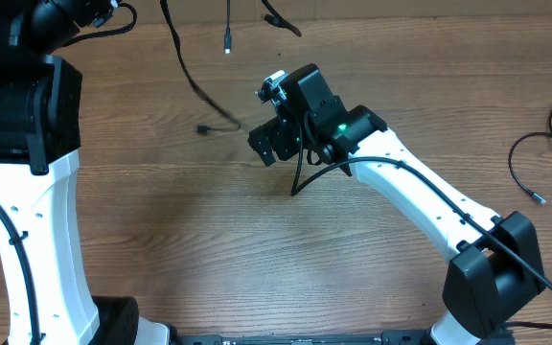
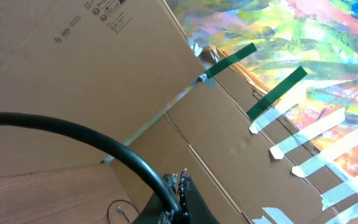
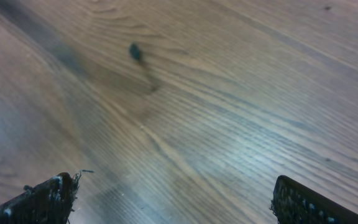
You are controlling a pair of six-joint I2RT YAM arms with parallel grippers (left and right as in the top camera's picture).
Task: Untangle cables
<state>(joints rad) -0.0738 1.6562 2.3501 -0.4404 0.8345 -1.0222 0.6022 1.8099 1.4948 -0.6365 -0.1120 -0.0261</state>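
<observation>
Looks mostly done imo: cables point(image 1: 185, 67) hang from the raised left end effector, 1 more lies off right. Right end effector point(image 3: 173, 196) wide open, empty, over bare wood. Left end effector shut.

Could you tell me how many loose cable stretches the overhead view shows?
4: a long cable top left, curving down; a silver-tipped cable at the top edge; a short cable beside it; a looped cable at the right edge. Some may join off-frame.
</observation>
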